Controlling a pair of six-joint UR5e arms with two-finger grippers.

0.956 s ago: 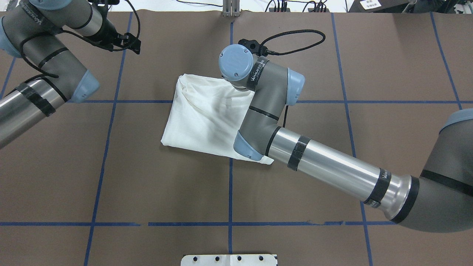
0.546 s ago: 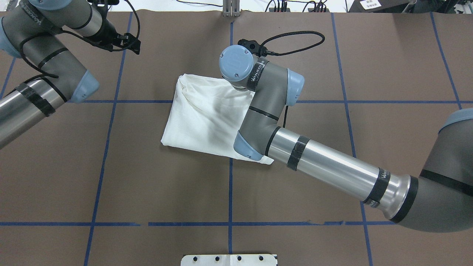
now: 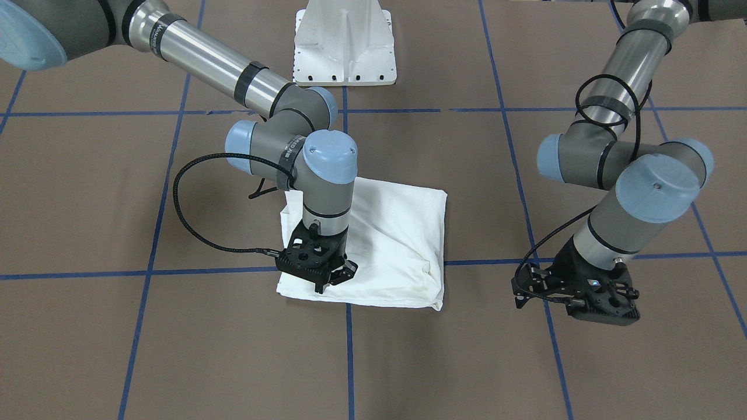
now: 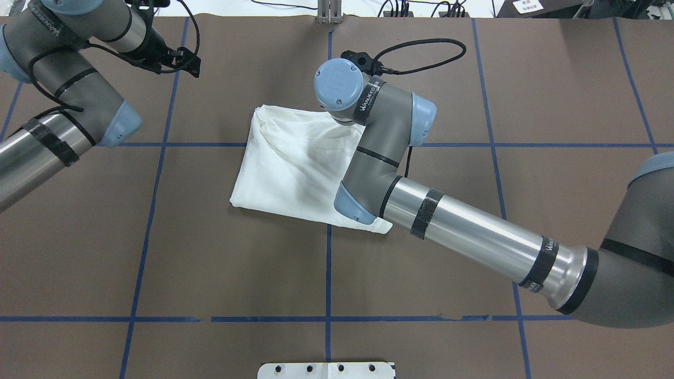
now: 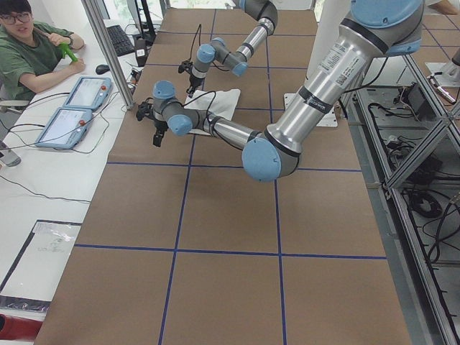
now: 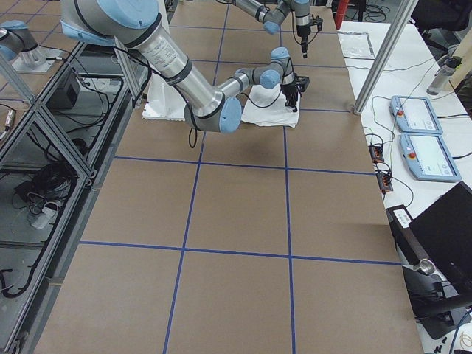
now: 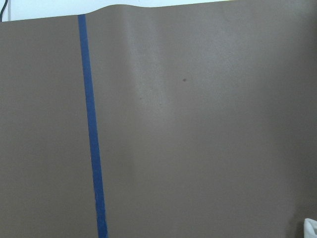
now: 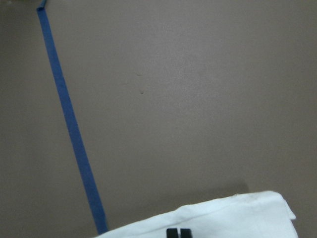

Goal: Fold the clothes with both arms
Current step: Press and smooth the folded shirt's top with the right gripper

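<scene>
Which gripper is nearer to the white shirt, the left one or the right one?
Right. The right gripper is over the shirt, at one edge of it. The left gripper is apart from it, over bare table beside the shirt.

Grey-silver arms, blue caps, perhaps black tape

T-shirt: white cloth, matt, softly creased | table cover: brown, matt, paper-like, with smooth blue tape lines | right arm, left arm: polished metal tubes, matt grey housings, smooth light-blue plastic caps | right gripper, left gripper: matt black plastic
</scene>
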